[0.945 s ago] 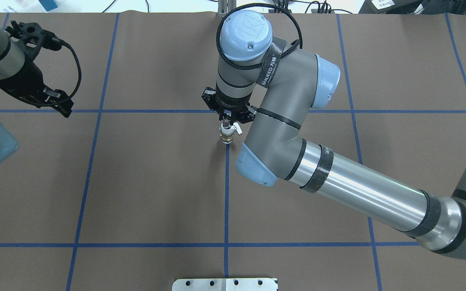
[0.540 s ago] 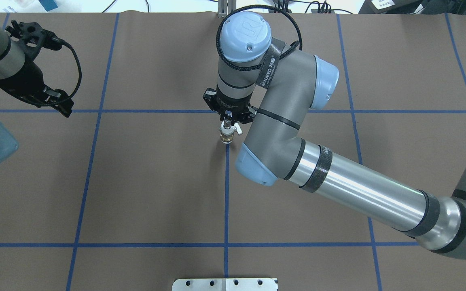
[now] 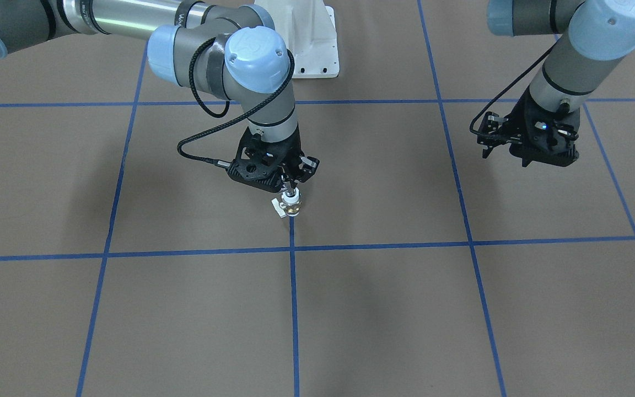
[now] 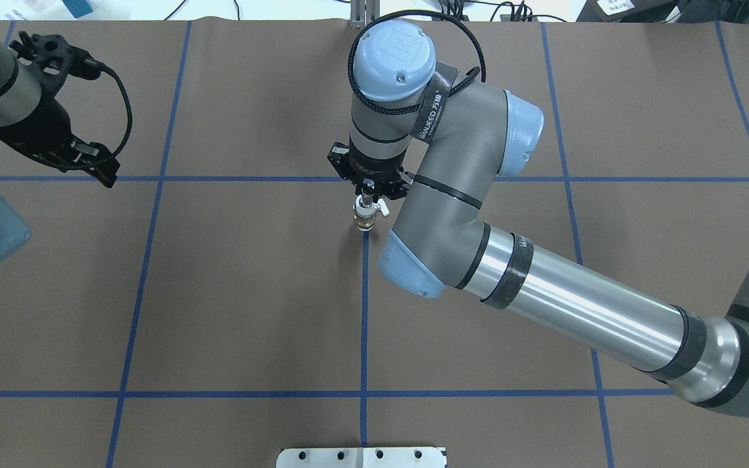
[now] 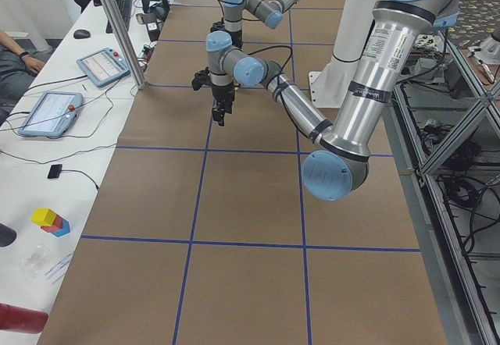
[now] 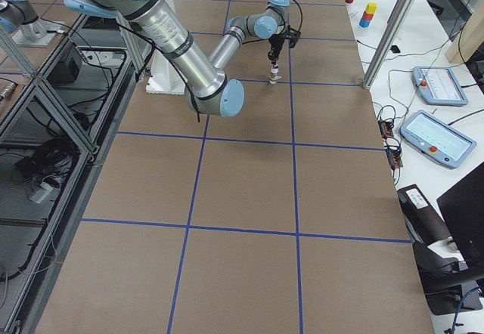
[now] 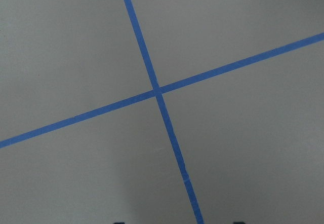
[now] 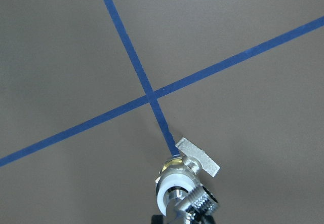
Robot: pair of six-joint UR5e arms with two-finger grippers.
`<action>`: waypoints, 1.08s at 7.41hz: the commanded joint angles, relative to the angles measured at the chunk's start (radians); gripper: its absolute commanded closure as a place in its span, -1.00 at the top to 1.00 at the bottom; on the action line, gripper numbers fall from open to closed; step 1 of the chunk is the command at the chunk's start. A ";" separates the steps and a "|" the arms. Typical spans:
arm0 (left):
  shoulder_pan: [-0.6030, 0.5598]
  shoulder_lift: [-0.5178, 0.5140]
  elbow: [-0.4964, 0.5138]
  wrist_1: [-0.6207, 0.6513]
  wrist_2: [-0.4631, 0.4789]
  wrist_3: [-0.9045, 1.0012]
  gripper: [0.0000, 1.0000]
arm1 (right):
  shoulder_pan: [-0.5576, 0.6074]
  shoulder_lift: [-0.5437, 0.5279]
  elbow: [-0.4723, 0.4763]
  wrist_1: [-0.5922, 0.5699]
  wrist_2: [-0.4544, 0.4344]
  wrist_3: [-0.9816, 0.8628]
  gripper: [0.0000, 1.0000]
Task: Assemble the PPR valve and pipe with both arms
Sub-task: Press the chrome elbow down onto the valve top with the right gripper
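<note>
My right gripper point(image 4: 365, 192) points straight down over the table's middle, shut on the small chrome pipe point(image 8: 195, 203). The pipe sits on top of the PPR valve point(image 4: 365, 218), which has a white collar, a brass body and a silver side tab. The valve stands upright at the end of a blue tape line, at or just above the table; I cannot tell which. It also shows in the front view point(image 3: 291, 207) and the right wrist view point(image 8: 177, 176). My left gripper point(image 4: 98, 170) hangs far to the left, open and empty, over a tape crossing.
Blue tape lines point(image 4: 363, 325) form a grid on the brown table cover. The white bolted pedestal base point(image 3: 312, 49) stands at the robot's side. My right arm's elbow point(image 4: 413, 260) hangs low beside the valve. Tablets point(image 5: 51, 111) lie on the operators' bench.
My right gripper has moved very slightly above the valve. The valve and the left arm have stayed in place.
</note>
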 commanded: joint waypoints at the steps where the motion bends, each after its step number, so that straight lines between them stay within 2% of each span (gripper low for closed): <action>1: 0.000 -0.001 -0.002 0.002 0.000 -0.002 0.54 | -0.004 0.002 -0.002 0.003 -0.001 0.001 -1.00; 7: 0.000 -0.001 -0.009 0.003 -0.014 -0.006 0.54 | -0.007 0.003 -0.021 0.007 -0.001 -0.003 -1.00; 8: 0.000 -0.002 -0.012 0.005 -0.014 -0.008 0.54 | -0.006 0.003 -0.022 0.009 -0.001 0.000 -0.84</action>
